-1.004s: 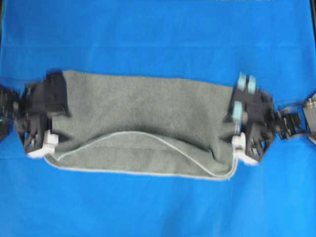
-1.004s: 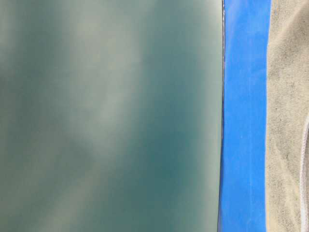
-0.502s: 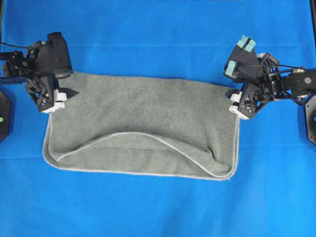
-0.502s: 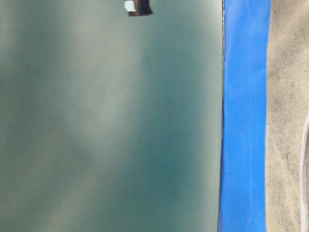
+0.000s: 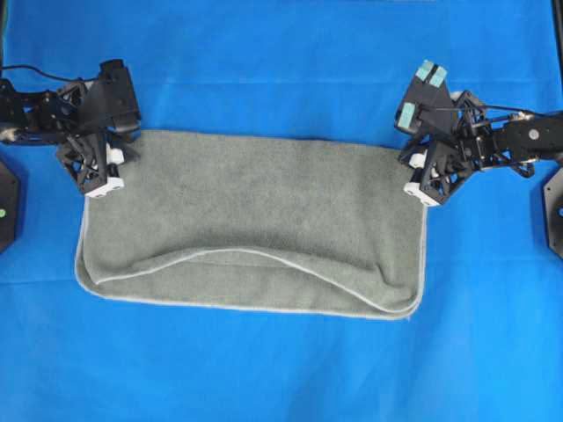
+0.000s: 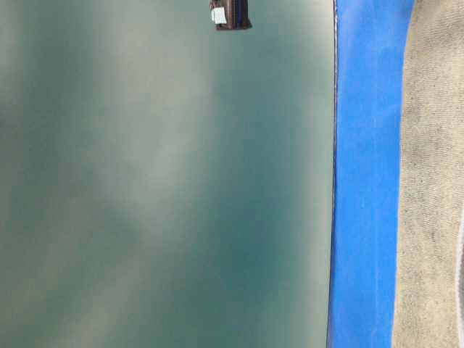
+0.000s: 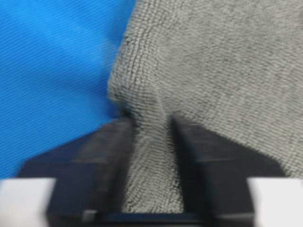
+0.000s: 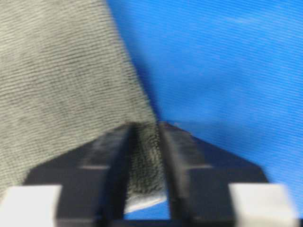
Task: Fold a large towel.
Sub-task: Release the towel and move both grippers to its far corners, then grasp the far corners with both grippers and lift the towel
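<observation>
Both grippers, left point(image 5: 104, 169) and right point(image 5: 421, 178), pinch the towel's point(image 5: 255, 224) upper corners, jaws narrowed on cloth; next, likely spreading them apart toward the frame's left and right edges.

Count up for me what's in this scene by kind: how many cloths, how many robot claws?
Cloths: 2, the grey-green fuzzy microfibre towel and the bright blue cloth covering the surface.
Robot grippers: 2, the left gripper and the right gripper, each pinching a towel corner.
Total: 4.
</observation>
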